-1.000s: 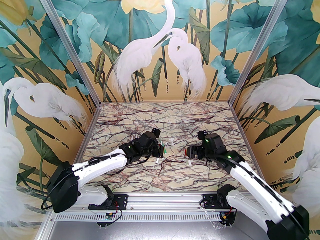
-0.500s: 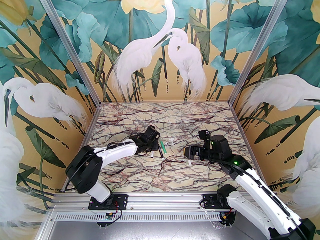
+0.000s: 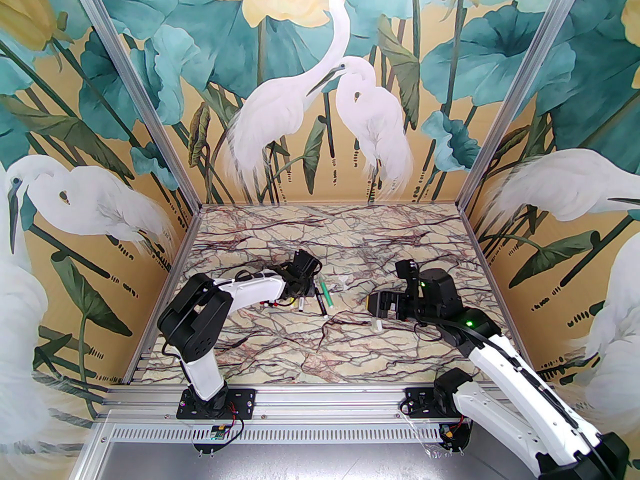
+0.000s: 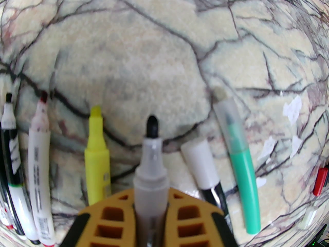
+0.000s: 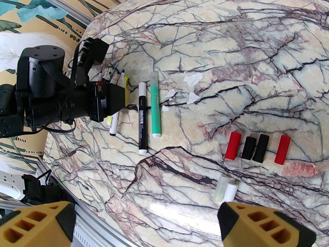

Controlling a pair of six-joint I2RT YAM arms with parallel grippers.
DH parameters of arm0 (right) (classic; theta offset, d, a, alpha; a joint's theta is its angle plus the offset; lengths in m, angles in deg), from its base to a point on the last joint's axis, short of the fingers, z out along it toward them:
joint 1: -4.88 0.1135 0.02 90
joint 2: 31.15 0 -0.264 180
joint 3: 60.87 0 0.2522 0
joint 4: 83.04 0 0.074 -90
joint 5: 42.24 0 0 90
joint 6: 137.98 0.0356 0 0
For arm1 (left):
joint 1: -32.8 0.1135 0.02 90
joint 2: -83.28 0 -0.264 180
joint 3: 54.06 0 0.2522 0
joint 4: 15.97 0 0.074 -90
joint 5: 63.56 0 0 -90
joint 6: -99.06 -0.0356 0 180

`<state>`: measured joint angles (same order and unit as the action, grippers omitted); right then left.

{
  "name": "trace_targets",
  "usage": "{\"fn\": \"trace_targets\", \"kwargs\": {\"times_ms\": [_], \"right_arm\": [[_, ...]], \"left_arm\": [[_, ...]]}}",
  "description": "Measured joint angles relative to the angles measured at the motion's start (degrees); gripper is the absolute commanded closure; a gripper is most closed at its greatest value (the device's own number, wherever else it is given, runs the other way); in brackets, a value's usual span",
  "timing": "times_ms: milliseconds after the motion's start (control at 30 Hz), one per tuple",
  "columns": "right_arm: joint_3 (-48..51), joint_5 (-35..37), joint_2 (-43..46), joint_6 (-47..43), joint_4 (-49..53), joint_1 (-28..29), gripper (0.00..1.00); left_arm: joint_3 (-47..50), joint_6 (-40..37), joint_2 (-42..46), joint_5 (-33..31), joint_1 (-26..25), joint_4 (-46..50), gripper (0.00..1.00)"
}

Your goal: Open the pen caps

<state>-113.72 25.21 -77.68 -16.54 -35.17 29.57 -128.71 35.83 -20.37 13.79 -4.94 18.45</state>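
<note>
The left claw (image 4: 151,204) is clenched on a grey pen (image 4: 151,161), gripping its barrel between the two orange fingers (image 4: 113,222) at the bottom middle of the left wrist view. The pen is uncapped. Its long axis runs straight up the frame and its black tip points to the top.

The other pens lie on the marbled worktop (image 4: 144,47) on either side, all running roughly bottom to top. To the left are a yellow highlighter (image 4: 97,153), a white pen (image 4: 38,158) with a red tip and, at the left edge, a black-and-white pen (image 4: 10,143) with a black tip. All three are bare-tipped, with tips toward the top. To the right, a black pen (image 4: 218,197) wears a white cap (image 4: 200,150) and a green pen (image 4: 243,179) wears a clear cap (image 4: 228,117). Both lean with the capped end toward the upper left.

The right claw (image 5: 146,222) is spread wide and grips nothing, its fingers (image 5: 38,225) at the bottom corners of the right wrist view. Just above the finger at lower right, a loose clear cap (image 5: 221,188) and a loose white cap (image 5: 230,192) lie touching side by side. Higher up, right of centre, four more caps lie in a row across the frame, each running nearly up and down: a red cap (image 5: 233,146), two black caps (image 5: 248,147) and a second red cap (image 5: 282,149).
</note>
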Motion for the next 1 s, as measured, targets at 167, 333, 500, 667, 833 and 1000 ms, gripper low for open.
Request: {"fn": "trace_targets", "kwargs": {"times_ms": [167,333,500,667,833,1000], "right_arm": [[-0.5,0.0,-0.3,0.0,0.0,0.0,0.01],[-0.7,0.0,-0.4,0.0,0.0,0.0,0.01],[-0.7,0.0,-0.4,0.0,0.0,0.0,0.01],[-0.7,0.0,-0.4,0.0,0.0,0.0,0.01],[-0.7,0.0,-0.4,0.0,0.0,0.0,0.01],[-0.7,0.0,-0.4,0.0,0.1,0.0,0.00]], "left_arm": [[-1.2,-0.9,-2.0,-0.6,0.3,-0.2,0.91],[-2.6,-1.4,-3.7,-1.2,0.4,0.0,0.87],[-4.4,-1.9,-5.1,-1.6,0.9,0.6,0.77],[-5.7,-2.4,-5.9,-1.7,1.2,1.7,0.69],[-6.9,-2.6,-6.0,-2.3,1.4,3.8,0.69],[-7.8,-2.6,-5.3,-2.5,1.4,5.6,0.70]]}}
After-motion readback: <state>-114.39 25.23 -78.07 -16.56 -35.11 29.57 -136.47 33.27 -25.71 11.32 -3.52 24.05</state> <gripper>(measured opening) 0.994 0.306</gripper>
